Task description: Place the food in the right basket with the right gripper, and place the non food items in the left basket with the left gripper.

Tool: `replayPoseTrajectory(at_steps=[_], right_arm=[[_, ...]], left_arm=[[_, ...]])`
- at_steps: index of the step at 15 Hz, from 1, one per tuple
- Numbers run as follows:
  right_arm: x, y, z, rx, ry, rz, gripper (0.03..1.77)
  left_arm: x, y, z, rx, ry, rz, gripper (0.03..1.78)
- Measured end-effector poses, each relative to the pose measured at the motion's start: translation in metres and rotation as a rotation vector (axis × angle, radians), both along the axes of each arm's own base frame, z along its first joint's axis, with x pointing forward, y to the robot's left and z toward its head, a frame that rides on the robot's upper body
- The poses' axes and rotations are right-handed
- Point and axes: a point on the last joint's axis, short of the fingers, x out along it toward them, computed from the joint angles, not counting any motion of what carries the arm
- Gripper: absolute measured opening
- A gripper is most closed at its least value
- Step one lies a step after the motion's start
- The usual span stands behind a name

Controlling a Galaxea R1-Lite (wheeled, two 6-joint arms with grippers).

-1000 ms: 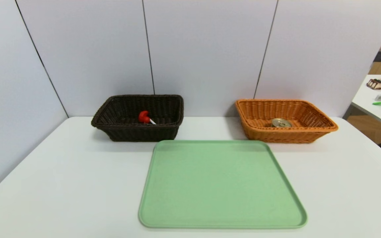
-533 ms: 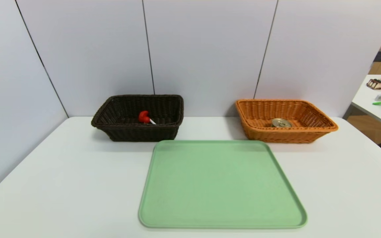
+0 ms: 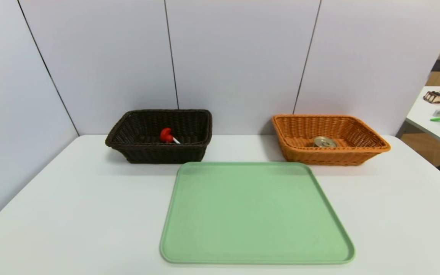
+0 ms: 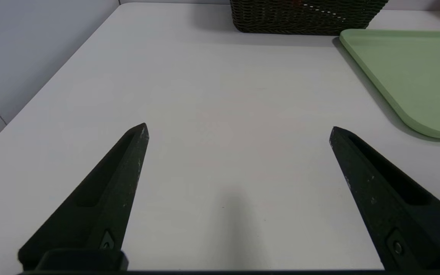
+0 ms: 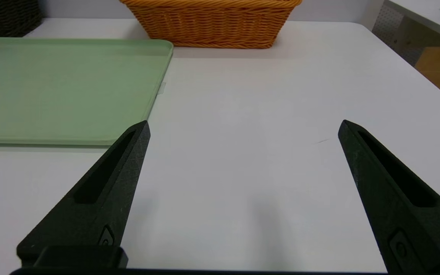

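From the head view, the dark brown basket (image 3: 159, 135) is sitting at centre left of the frame against the wall panels, holding the red duck (image 3: 166, 135) with the white pen (image 3: 176, 141) touching it. The orange basket (image 3: 329, 139) is sitting at centre right with the tin can (image 3: 324, 142) lying inside. The green tray (image 3: 256, 214) is lying in the lower middle, its far edge just short of both baskets, with bare white counter (image 3: 71, 206) stretching either side.

In the left wrist view, the left gripper (image 4: 238, 130) is hanging over open counter, jaws spread wide and holding nothing; the tray's rounded corner is showing at the right edge.

In the right wrist view, the right gripper (image 5: 244, 126) is hanging likewise, jaws wide and holding nothing, with the tray's edge at upper left and the counter's edge at far right.
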Motion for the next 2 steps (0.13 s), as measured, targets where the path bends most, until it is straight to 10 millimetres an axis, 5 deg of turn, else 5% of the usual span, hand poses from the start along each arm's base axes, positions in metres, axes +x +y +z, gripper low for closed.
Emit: replayPoseTrajectory(at_steps=[2], right_arm=[[0.0000, 0.0000, 0.0000, -0.001, 0.000, -0.001, 1.70]], left_arm=[[0.0000, 0.0000, 0.0000, 0.000, 0.000, 0.000, 1.69]])
